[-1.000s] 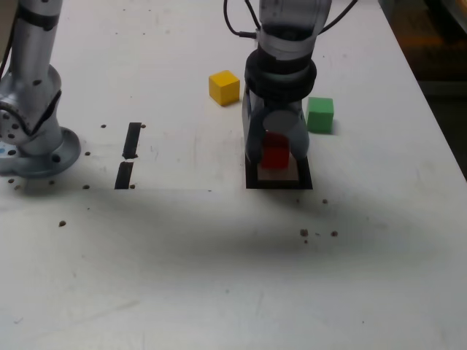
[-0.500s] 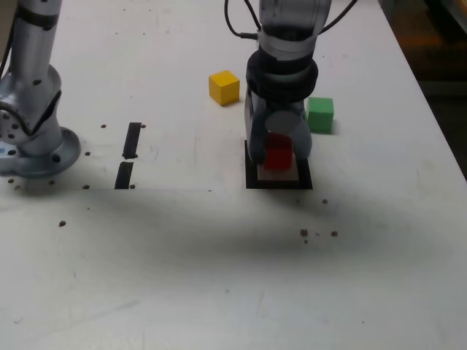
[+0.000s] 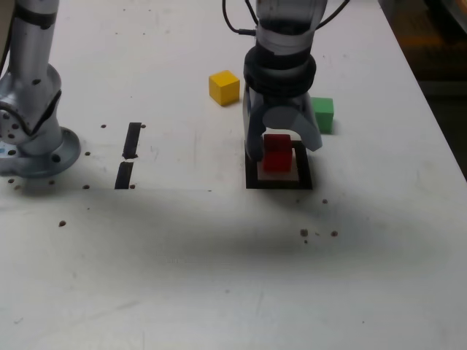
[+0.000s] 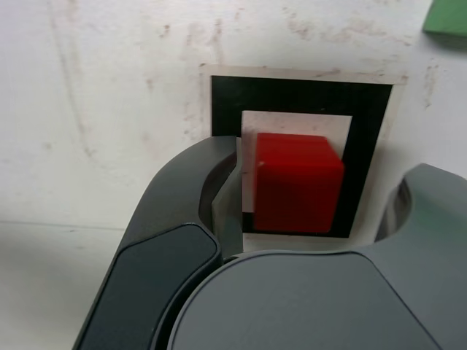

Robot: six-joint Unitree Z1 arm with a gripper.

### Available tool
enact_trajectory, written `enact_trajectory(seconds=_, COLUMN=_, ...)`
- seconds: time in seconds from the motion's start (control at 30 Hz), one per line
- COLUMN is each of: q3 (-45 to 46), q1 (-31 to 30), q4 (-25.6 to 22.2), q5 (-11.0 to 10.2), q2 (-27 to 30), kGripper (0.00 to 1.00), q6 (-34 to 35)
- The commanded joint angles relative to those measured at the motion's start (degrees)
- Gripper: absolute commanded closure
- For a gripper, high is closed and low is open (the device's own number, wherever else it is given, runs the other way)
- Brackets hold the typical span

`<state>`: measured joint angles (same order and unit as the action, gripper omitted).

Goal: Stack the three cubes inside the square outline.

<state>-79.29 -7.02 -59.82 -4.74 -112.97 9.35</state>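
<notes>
The claw (image 3: 284, 146) is parted around the red cube (image 3: 277, 154), gripping nothing, over the black tape square (image 3: 252, 175). In the exterior view, the yellow cube (image 3: 224, 88) lies toward eleven o'clock from red, the green cube (image 3: 323, 115) toward two.

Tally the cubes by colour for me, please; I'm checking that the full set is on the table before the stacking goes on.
Red solid-coloured cube: 1
Yellow solid-coloured cube: 1
Green solid-coloured cube: 1
Total: 3
</notes>
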Motion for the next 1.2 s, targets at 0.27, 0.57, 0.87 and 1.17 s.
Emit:
enact_trajectory(seconds=0.27, q3=-6.3, q1=6.4, q4=-19.1, q5=-3.9, q2=9.5, kGripper=0.03, q6=-4.0)
enact_trajectory(seconds=0.57, q3=-6.5, q1=21.2, q4=-22.3, q5=-6.0, q2=9.4, kGripper=0.04, q6=3.1)
enact_trajectory(seconds=0.87, q3=-5.1, q1=30.0, q4=-16.7, q5=-0.5, q2=3.0, kGripper=0.06, q6=1.6)
enact_trajectory(seconds=1.17, q3=1.8, q1=32.9, q4=-8.6, q5=1.8, q2=-0.3, kGripper=0.13, q6=-0.2)
